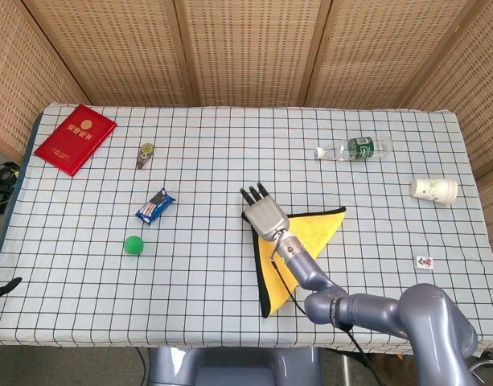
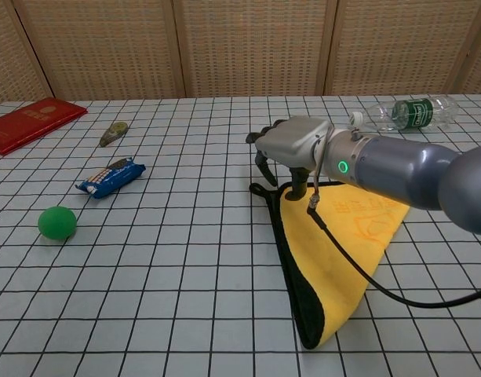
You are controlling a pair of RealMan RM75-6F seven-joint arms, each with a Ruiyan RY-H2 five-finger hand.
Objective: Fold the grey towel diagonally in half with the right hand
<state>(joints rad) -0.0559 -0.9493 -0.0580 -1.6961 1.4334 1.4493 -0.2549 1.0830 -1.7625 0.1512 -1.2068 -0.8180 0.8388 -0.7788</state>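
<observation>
The towel [image 1: 304, 241] lies folded into a triangle on the checked table, its yellow side up with a dark grey edge [image 2: 291, 259] along its left side. Its long point reaches toward the table's front edge. My right hand [image 1: 266, 215] hovers over the towel's upper left corner [image 2: 257, 188], fingers curled downward and apart. The thumb [image 2: 300, 182] reaches down to the yellow cloth near that corner, and nothing shows between the fingers. A black cable [image 2: 358, 267] trails from the wrist across the towel. Only the tip of my left hand can be made out.
A green ball [image 1: 133, 244], a blue snack packet [image 1: 154, 207] and a small olive item [image 1: 145, 154] lie to the left. A red booklet [image 1: 75, 138] is at the far left. A plastic bottle [image 1: 355, 149], a paper cup [image 1: 433, 190] and a small tile [image 1: 424, 262] sit on the right. The dark tip of my left hand pokes in at the left edge.
</observation>
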